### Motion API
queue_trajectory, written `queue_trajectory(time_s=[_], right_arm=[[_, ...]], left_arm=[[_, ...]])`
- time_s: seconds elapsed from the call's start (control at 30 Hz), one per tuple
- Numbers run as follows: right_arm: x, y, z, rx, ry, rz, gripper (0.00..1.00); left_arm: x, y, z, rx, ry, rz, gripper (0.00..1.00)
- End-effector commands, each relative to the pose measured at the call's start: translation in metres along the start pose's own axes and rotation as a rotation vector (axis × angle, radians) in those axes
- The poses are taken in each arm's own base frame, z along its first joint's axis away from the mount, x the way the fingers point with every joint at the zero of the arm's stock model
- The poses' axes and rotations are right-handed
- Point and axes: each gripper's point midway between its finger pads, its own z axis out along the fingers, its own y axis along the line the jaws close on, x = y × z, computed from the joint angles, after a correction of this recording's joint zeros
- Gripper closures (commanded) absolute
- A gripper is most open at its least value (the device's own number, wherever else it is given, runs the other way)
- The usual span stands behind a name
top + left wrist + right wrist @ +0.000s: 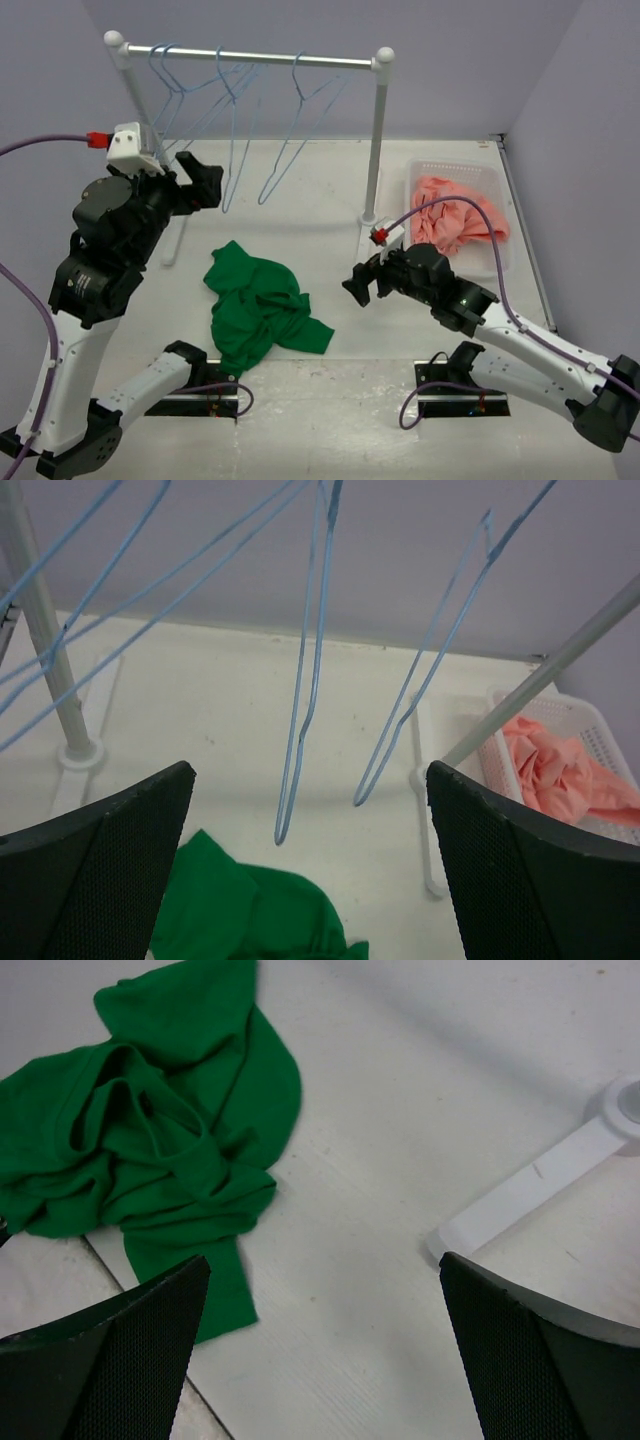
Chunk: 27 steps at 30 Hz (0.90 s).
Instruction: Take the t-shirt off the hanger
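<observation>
One crumpled bright-green cloth t-shirt [255, 310] lies on the white surface [330, 200], apart from four thin light-blue wire hangers [290, 780] on the rail [260, 55]. Left tool [208, 180] and right tool [362, 283] are both spread, holding nothing, with room between the shirt's edge and each.

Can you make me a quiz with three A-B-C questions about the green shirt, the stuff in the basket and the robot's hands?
1. Where is the t-shirt?
A. draped over a robot arm
B. crumpled on the table
C. on the floor

2. What colour is the cloth in the basket?
A. pink
B. yellow
C. black

3. How are the left gripper and the right gripper?
A. both open, holding nothing
B. both shut on something
C. one open, one shut

Answers:
1 B: the top view shows it in a heap on the table between the arms.
2 A: the bundle in the white basket is pink.
3 A: each wrist view shows its fingers wide apart with nothing between them.
</observation>
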Motion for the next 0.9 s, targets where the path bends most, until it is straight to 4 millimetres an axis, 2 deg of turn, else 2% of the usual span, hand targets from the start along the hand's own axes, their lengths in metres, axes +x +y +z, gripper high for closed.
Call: queue_trajectory(time_s=[0.0,0.03,0.07,0.13,0.17,0.2,0.23,0.27,0.3,0.37,0.4,0.43,0.47,0.5,0.53,0.57,0.6,0.63,0.7,0.73,0.83,0.87], right_arm=[[-0.015,0.033,0.007,-0.111,-0.021,-0.035,0.01],[-0.013,0.040,0.010,-0.130,-0.016,-0.050,0.01],[-0.010,0.059,0.018,-0.185,-0.008,-0.077,0.01],[-0.006,0.080,0.029,-0.239,0.008,-0.115,0.01],[-0.011,0.106,0.030,-0.307,0.002,-0.145,0.01],[0.004,0.115,0.046,-0.312,0.056,-0.169,0.01],[0.003,0.126,0.053,-0.332,0.059,-0.200,0.01],[-0.009,0.153,0.056,-0.377,0.040,-0.226,0.01],[0.010,0.162,0.074,-0.383,0.097,-0.253,0.01],[0.003,0.197,0.087,-0.450,0.067,-0.280,0.01],[0.007,0.207,0.094,-0.463,0.081,-0.284,0.01],[0.029,0.212,0.112,-0.465,0.141,-0.294,0.01],[0.020,0.227,0.120,-0.484,0.125,-0.289,0.01],[0.025,0.230,0.130,-0.473,0.140,-0.276,0.01],[0.048,0.226,0.149,-0.434,0.199,-0.281,0.01],[0.045,0.227,0.159,-0.402,0.204,-0.279,0.01],[0.053,0.222,0.168,-0.363,0.225,-0.275,0.01],[0.072,0.208,0.180,-0.290,0.270,-0.296,0.01],[0.084,0.198,0.188,-0.233,0.293,-0.306,0.01],[0.097,0.190,0.190,-0.205,0.320,-0.318,0.01],[0.121,0.177,0.191,-0.160,0.390,-0.325,0.01],[0.128,0.171,0.192,-0.129,0.404,-0.334,0.05]], left_arm=[[0.079,0.021,-0.020,-0.056,0.252,-0.017,0.00],[0.087,0.025,-0.025,-0.062,0.269,-0.019,0.00],[0.092,0.029,-0.030,-0.071,0.274,-0.026,0.00],[0.105,0.035,-0.042,-0.082,0.302,-0.036,0.00],[0.107,0.036,-0.046,-0.084,0.305,-0.040,0.00],[0.110,0.038,-0.048,-0.091,0.315,-0.042,0.00],[0.111,0.040,-0.053,-0.099,0.315,-0.049,0.00],[0.111,0.042,-0.055,-0.104,0.311,-0.051,0.00],[0.112,0.043,-0.057,-0.107,0.311,-0.054,0.00],[0.112,0.043,-0.060,-0.101,0.309,-0.057,0.00],[0.112,0.043,-0.061,-0.100,0.306,-0.058,0.00],[0.112,0.043,-0.062,-0.095,0.305,-0.056,0.00],[0.112,0.043,-0.062,-0.094,0.307,-0.053,0.00],[0.112,0.043,-0.063,-0.094,0.307,-0.050,0.00],[0.113,0.044,-0.063,-0.094,0.312,-0.043,0.00],[0.114,0.044,-0.063,-0.096,0.316,-0.040,0.00],[0.115,0.045,-0.064,-0.099,0.320,-0.037,0.00],[0.116,0.046,-0.064,-0.107,0.319,-0.038,0.00],[0.117,0.048,-0.065,-0.113,0.320,-0.038,0.00],[0.116,0.048,-0.066,-0.112,0.314,-0.040,0.00],[0.111,0.047,-0.069,-0.106,0.295,-0.044,0.00],[0.108,0.048,-0.070,-0.107,0.286,-0.045,0.00]])
